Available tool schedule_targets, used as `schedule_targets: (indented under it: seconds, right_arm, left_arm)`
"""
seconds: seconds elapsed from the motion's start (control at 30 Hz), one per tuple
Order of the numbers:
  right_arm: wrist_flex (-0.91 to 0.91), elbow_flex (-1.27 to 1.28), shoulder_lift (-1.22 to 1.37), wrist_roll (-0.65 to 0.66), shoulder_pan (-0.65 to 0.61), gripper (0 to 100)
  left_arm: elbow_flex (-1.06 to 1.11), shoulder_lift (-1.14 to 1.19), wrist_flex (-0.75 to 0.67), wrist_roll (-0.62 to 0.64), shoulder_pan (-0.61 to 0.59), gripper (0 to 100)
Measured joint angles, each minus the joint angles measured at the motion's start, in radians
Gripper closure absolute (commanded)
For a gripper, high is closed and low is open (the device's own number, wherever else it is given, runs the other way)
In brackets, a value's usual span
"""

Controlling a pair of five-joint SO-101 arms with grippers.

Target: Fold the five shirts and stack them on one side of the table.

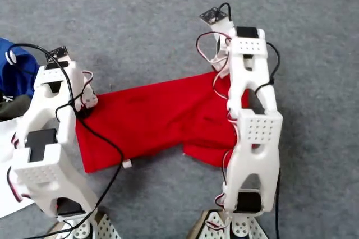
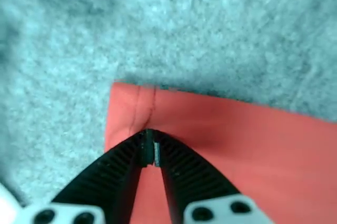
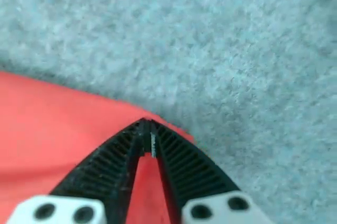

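Your left gripper (image 2: 149, 149) and right gripper (image 3: 148, 137) each pinch one far corner of the red shirt (image 1: 151, 121). The shirt lies flat on the table (image 1: 140, 31), with its long axis running from one gripper to the other. The fold should probably go toward the near edge.

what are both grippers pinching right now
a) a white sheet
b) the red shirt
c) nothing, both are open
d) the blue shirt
b: the left gripper and the right gripper are each shut on an edge of the red shirt, which is spread out on the grey table.
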Motion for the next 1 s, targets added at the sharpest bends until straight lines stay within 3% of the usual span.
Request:
schedule_targets:
  seconds: [0.13, 0.3, 0.43, 0.57, 0.73, 1.0]
  right_arm:
    - [0.149, -0.213, 0.021, 0.0, 0.005, 99.5]
    - [0.379, -0.537, 0.021, 0.0, 0.005, 99.5]
    - [0.407, -0.638, 0.005, -0.026, 0.005, 99.5]
    - [0.407, -0.474, -0.124, -0.028, -0.002, 99.6]
    - [0.407, -0.077, -0.402, -0.034, -0.06, 99.6]
    - [0.212, 0.554, -0.697, -0.034, -0.152, 99.5]
  left_arm:
    - [-0.063, 0.006, 0.018, 0.0, -0.023, 98]
    - [-0.232, 0.006, 0.172, -0.006, -0.037, 98]
    - [-0.344, 0.006, 0.262, -0.006, -0.035, 98]
    - [-0.402, 0.006, 0.334, -0.006, -0.035, 98]
    - [-0.404, 0.0, 0.359, -0.012, -0.035, 98]
    - [-0.107, -0.273, 0.242, -0.084, -0.035, 98]
